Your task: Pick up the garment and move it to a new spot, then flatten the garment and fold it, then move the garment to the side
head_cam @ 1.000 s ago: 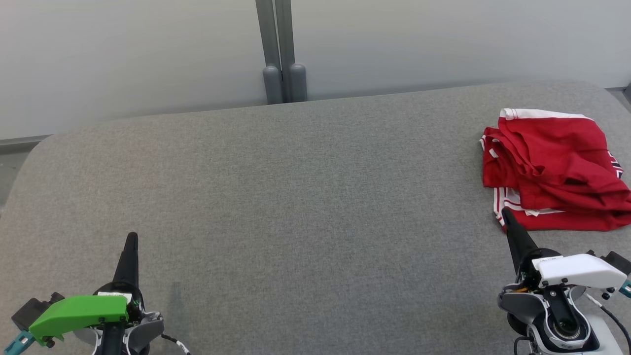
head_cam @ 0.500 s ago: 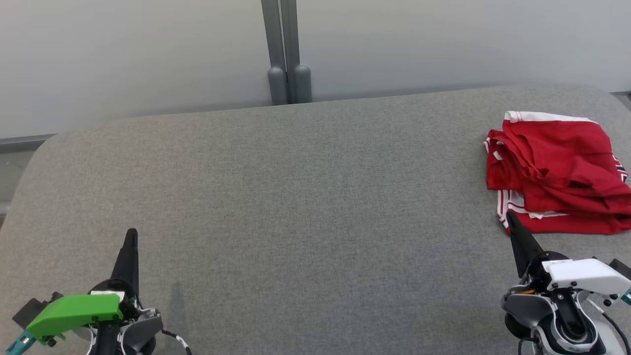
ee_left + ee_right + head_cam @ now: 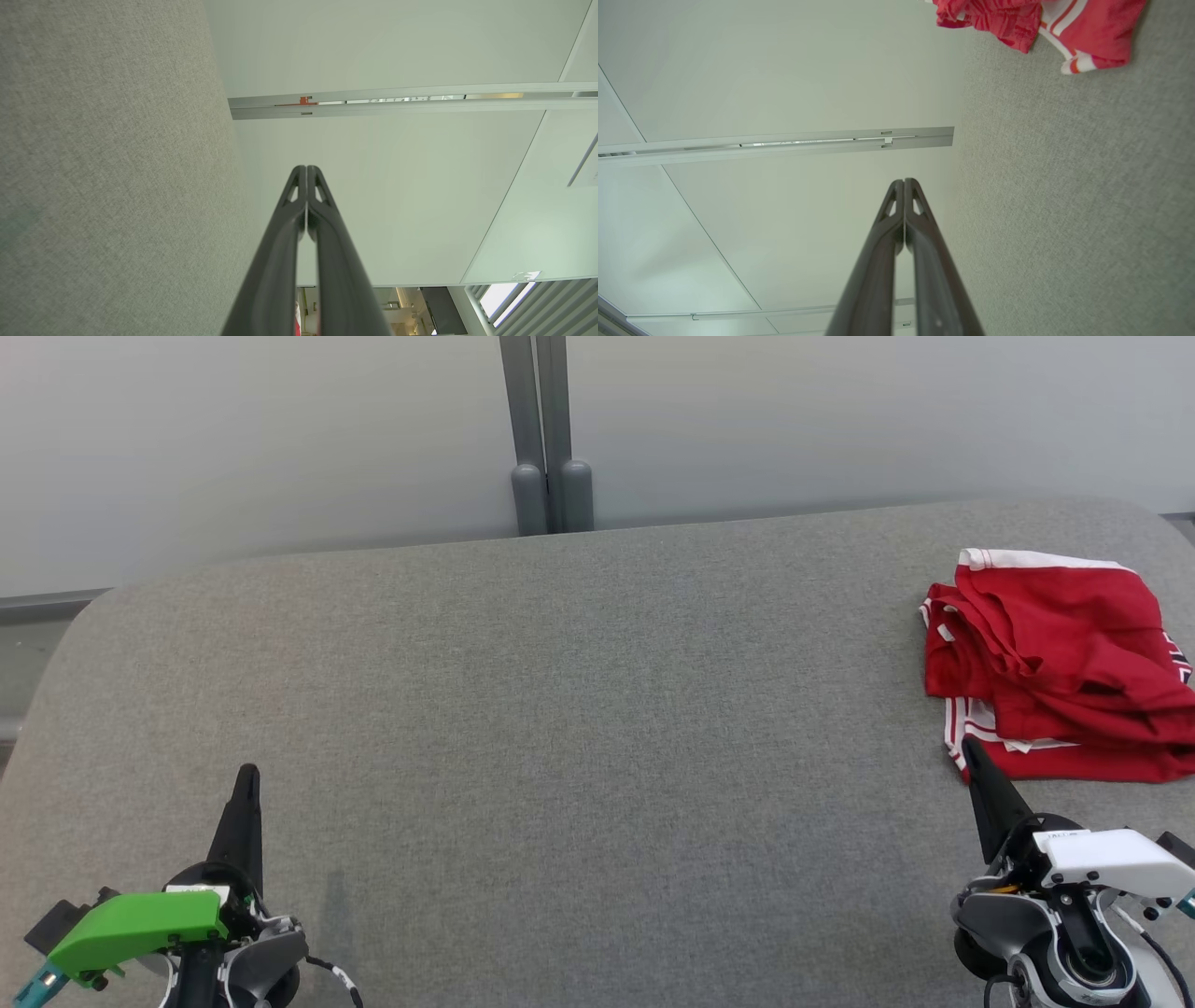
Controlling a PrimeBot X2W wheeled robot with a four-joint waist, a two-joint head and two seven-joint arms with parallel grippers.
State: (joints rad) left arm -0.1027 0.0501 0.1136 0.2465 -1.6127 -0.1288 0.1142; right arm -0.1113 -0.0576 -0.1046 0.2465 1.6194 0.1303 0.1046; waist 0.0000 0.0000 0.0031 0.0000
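At the near right of the grey counter [image 3: 597,709], the right claw [image 3: 971,753] is pressed together into one dark point, holding nothing. Its tip is near the front edge of the red garment [image 3: 1055,653], which lies crumpled, white stripes showing, at the counter's right side. Well apart at the near left, the left claw [image 3: 247,777] is likewise pinched together and empty.
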